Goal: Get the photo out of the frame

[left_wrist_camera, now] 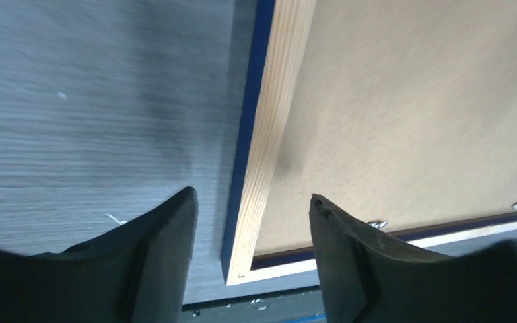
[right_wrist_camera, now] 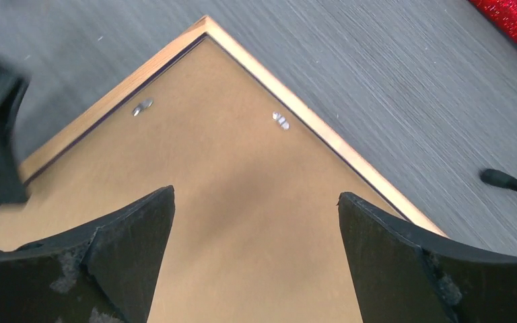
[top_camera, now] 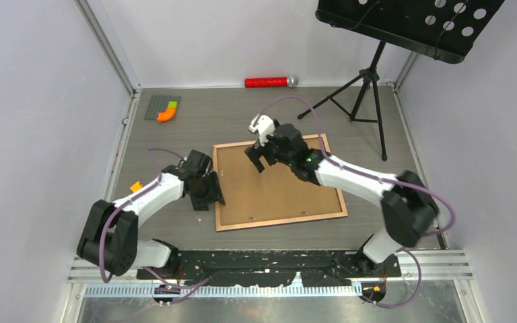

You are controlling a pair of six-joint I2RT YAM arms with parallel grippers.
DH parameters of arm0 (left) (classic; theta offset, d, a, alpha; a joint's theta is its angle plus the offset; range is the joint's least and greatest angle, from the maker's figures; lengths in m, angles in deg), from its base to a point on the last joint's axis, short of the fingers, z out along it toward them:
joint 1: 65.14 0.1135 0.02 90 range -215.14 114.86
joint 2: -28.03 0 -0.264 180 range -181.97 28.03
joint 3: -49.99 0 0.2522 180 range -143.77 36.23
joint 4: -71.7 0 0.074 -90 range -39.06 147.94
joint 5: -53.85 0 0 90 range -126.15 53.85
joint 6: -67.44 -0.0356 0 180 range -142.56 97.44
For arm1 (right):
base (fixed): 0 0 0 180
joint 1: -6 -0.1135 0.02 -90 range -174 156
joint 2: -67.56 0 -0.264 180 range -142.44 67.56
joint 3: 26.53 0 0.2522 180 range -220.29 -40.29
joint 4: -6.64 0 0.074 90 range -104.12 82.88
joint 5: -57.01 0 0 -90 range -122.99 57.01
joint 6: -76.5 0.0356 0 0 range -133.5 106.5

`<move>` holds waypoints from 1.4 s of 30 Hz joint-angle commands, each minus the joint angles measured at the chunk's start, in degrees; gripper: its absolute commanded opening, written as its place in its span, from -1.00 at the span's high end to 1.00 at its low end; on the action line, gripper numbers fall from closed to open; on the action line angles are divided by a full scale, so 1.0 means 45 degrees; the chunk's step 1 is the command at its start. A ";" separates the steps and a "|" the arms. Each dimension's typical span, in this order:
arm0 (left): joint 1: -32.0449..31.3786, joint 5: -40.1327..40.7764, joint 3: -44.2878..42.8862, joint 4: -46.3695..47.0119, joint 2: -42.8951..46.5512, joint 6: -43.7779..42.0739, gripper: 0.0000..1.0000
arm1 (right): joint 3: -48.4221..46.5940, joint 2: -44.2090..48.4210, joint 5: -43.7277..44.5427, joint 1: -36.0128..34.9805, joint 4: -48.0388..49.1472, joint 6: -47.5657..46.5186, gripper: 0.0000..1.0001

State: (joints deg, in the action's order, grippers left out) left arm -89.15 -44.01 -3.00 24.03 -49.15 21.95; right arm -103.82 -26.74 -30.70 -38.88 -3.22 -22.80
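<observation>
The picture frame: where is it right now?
In the top view the frame lies back-up at the table's centre, left arm's jaws at its left edge, right arm's jaws over its far half.

The frame (top_camera: 280,219) lies face down, backing up

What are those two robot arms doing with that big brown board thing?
They are working on a picture frame that lies face down on the table, so its brown backing board faces up. The left gripper is open, with one finger lined up on each side of the frame's left rail near the near corner. The right gripper is open above the board near a far corner, where small metal tabs sit. The photo is not in sight.
</observation>
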 commanded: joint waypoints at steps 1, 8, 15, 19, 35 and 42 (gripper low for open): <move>0.0316 0.1329 -0.1210 -0.0514 0.1555 -0.0925 -0.58 | 0.2165 0.2599 -0.1516 0.0062 -0.0352 -0.1247 -0.92; 0.0436 0.3450 -0.0794 -0.2304 0.5226 -0.0610 -0.99 | 0.3724 0.4282 -0.3548 -0.0608 -0.1046 -0.0948 -0.92; 0.1976 0.4577 0.0687 -0.3906 0.8950 0.0088 -0.99 | 0.2894 0.3175 -0.4548 -0.2313 -0.1848 -0.2173 -0.94; 0.2441 0.4578 0.0953 -0.4545 0.9600 0.0455 -0.99 | 0.1155 0.1478 -0.4815 -0.3758 -0.3465 -0.3675 -0.95; 0.2464 0.3572 0.1555 -0.4977 1.0397 0.1244 -0.99 | -0.0985 -0.2560 -0.2239 -0.5567 -0.4115 -0.5411 -0.55; 0.2464 0.3351 0.1588 -0.4880 1.0492 0.1102 -0.99 | -0.0874 -0.2854 -0.2172 -0.5584 -0.4209 -0.4870 0.52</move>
State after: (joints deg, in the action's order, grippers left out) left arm -78.36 -27.88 4.24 1.41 -2.73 26.76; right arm -106.53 -39.22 -41.78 -63.69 -21.91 -46.12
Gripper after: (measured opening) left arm 0.994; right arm 0.440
